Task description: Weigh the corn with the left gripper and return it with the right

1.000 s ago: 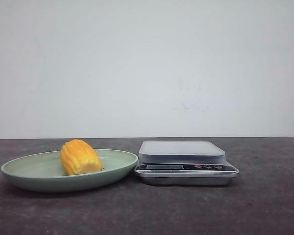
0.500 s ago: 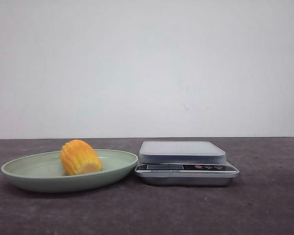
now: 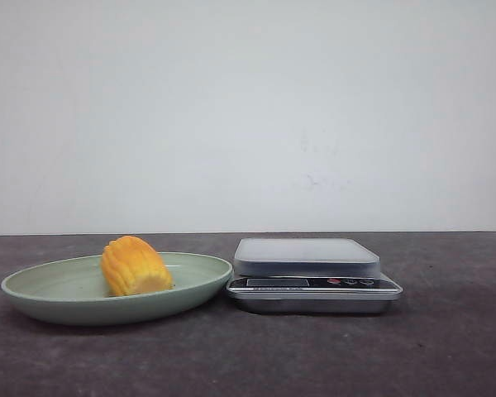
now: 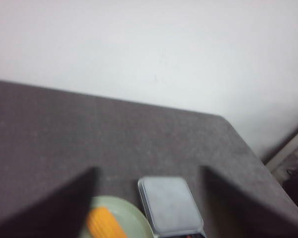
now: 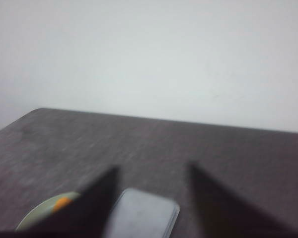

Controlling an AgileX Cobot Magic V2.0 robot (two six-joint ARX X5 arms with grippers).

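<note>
Yellow-orange corn [image 3: 135, 265] is parked on the green plate [image 3: 41, 291], far below the left gripper [image 4: 146, 171], whose fingers are spread wide; the right gripper [image 5: 151, 168] is gaping too, above the scale [image 3: 310, 258].

Blurred, dark, tapering fingers on left gripper [image 4: 148, 171] and right gripper [image 5: 151, 168]
</note>
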